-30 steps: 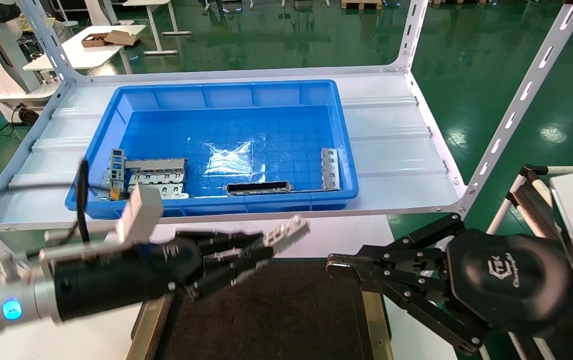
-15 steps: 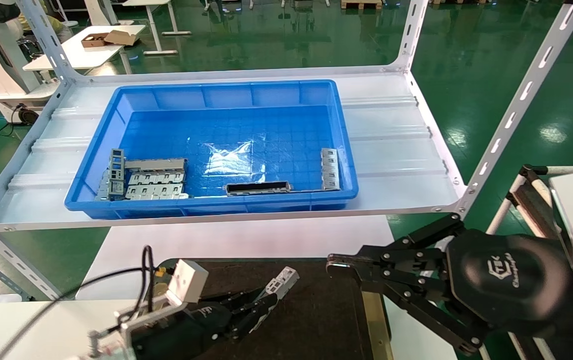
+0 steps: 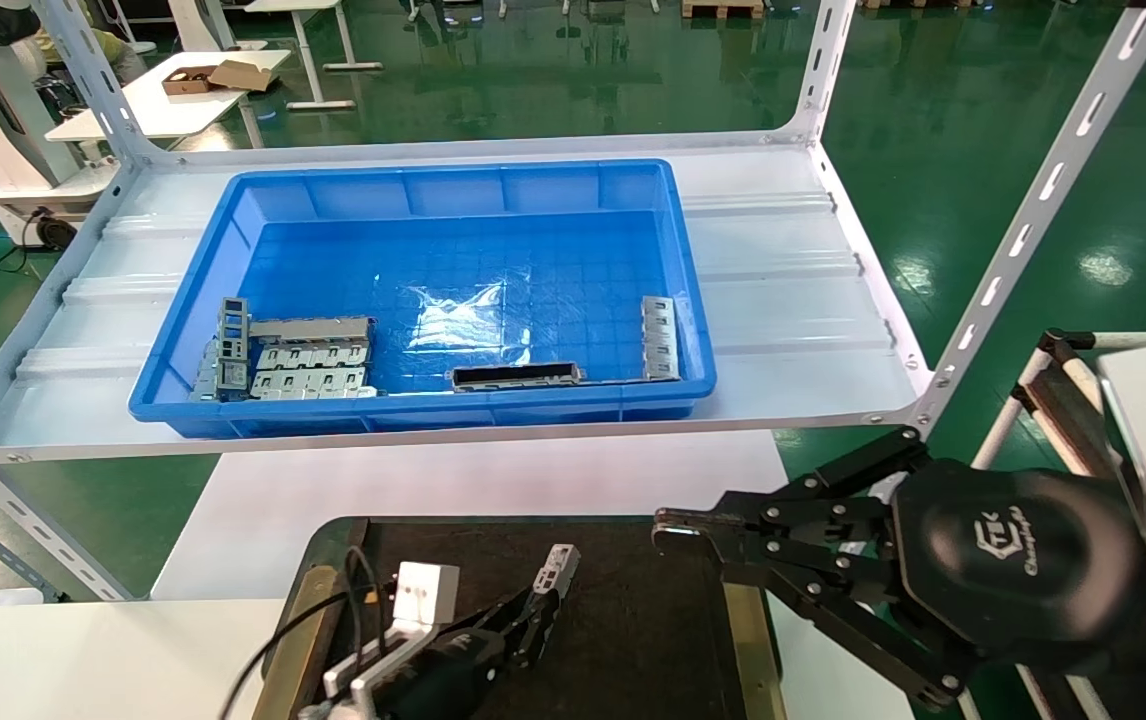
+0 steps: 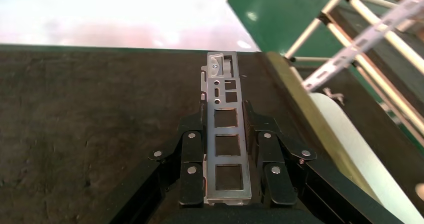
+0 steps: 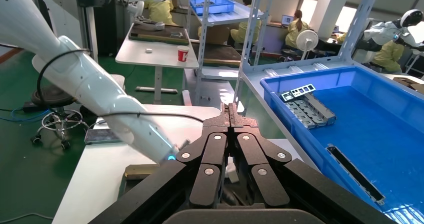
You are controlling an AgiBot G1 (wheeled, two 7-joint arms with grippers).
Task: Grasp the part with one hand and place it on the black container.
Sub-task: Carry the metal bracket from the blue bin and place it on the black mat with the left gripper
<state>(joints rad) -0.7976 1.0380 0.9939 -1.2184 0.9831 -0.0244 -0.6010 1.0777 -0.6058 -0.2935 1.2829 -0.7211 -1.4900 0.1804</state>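
My left gripper is shut on the part, a narrow silver-grey bar with a row of rectangular cut-outs; in the left wrist view the part sits between the fingers and juts forward. It is held low over the black container, a flat dark tray with olive-brass side rims, also in the left wrist view. I cannot tell whether the part touches the tray. My right gripper is shut and empty, hovering at the tray's right rim; its fingertips meet in the right wrist view.
A blue plastic bin on the white shelf behind holds flat notched silver plates, a longer dark-faced bar and another silver piece. White shelf uprights stand to the right. A white table lies under the tray.
My left gripper has come almost straight down with the part, to low over its dark surface. The right gripper has not moved.
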